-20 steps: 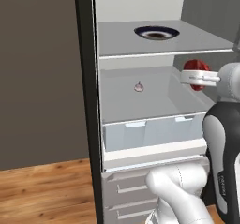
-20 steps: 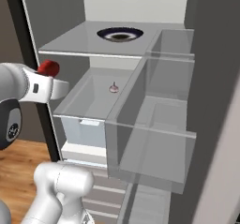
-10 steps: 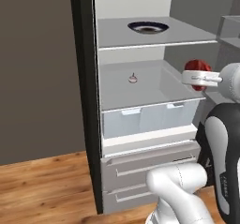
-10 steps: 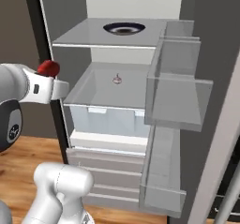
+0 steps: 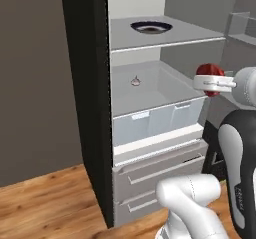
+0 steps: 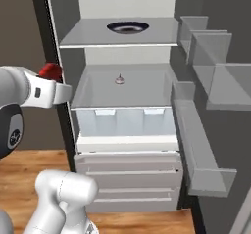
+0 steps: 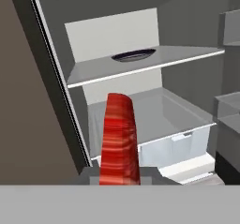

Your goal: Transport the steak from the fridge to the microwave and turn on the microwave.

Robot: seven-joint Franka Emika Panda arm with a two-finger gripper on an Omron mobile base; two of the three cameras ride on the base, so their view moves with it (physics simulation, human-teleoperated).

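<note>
An open fridge (image 5: 95,108) stands against a plain dark grey wall, on a warm brown wooden plank floor (image 5: 45,208). The fridge has a dark outer frame and a pale grey inside. An upper shelf (image 6: 88,35) carries a dark round plate (image 6: 127,27) near its back. Below it lies a second pale shelf (image 6: 142,88), where a tiny object (image 6: 118,80) sits toward the rear; it is too small to identify. Under that shelf is a translucent drawer (image 6: 125,120) with two small white pulls, and beneath it two grey drawer fronts (image 6: 130,184) reach down toward the floor. To the right in the right base view, the open fridge door holds stepped translucent door bins (image 6: 203,96).

The white arm is raised outside the fridge, in front of its opening. The tool (image 5: 209,82) is clenched on the steak (image 5: 210,72), a small flat red piece of meat with darker edges. In the left base view the steak sits level with the second shelf, off to the right of the fridge cavity and clear of it. In the right base view the steak (image 6: 50,71) shows as a red patch at the tool's tip, beside the fridge's left frame. In the hand view the steak (image 7: 119,138) rises edge-on as a tall red strip from between the fingertips, with the fridge shelves and the dark round plate (image 7: 133,55) behind it.
</note>
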